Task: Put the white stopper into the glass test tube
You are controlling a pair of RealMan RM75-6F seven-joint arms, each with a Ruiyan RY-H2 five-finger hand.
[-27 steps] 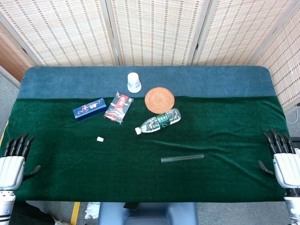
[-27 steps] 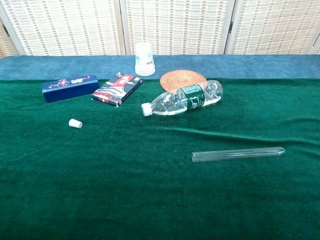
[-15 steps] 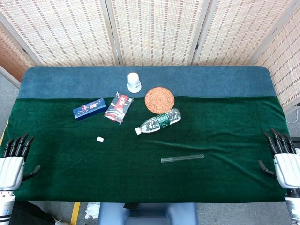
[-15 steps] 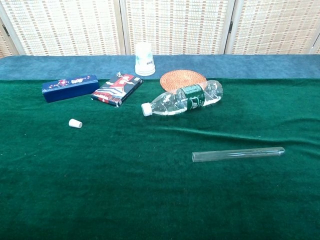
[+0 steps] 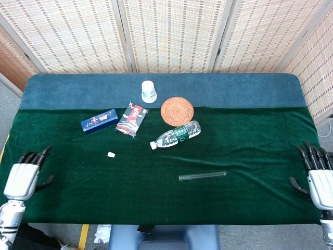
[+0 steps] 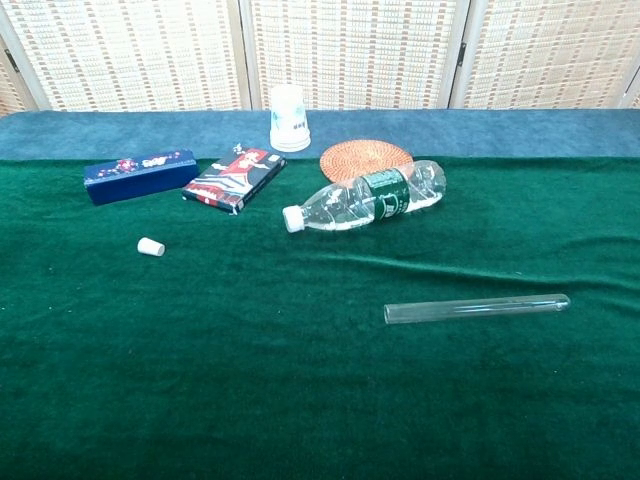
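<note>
Your left hand (image 5: pixel 23 177) sits at the near left edge of the table (image 5: pixel 260 88), fingers partly curled and holding nothing; your right hand (image 5: pixel 318 177) sits at the near right edge, spread and likewise bare. One white stopper (image 6: pixel 150 247) lies alone on the green cloth (image 6: pixel 250 400), well apart from the one glass test tube (image 6: pixel 476 308), which lies flat. Beyond them you have one water bottle (image 6: pixel 365 196) on its side, one woven coaster (image 6: pixel 366 160), one paper cup (image 6: pixel 288 118), one blue box (image 6: pixel 139 175) and one red packet (image 6: pixel 234 180).

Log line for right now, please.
stopper: loose on cloth | tube: lying flat, empty | left robot hand: partly open | right robot hand: open
</note>
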